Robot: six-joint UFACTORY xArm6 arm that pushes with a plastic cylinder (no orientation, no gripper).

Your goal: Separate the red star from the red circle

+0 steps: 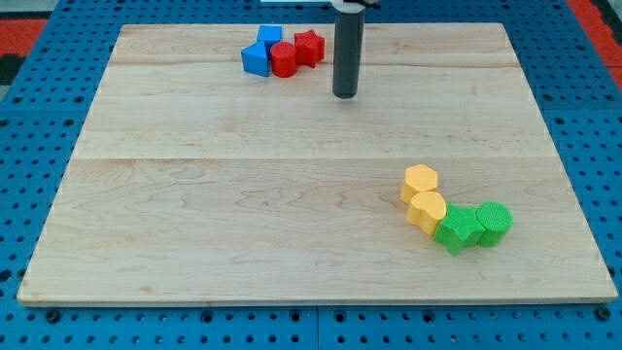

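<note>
The red star (309, 46) sits near the view's top, left of centre, touching the red circle (284, 60) on its lower left. Two blue blocks press against the circle: a blue cube (269, 37) above it and a blue block (256, 59) of unclear shape to its left. My tip (345, 95) is on the board to the right of and below the red star, a short gap apart from it, touching no block.
A yellow hexagon (421, 181) and a yellow block (428, 210) of unclear shape, a green star (456, 230) and a green circle (494, 223) cluster at the view's lower right. The wooden board (194, 194) lies on a blue pegboard.
</note>
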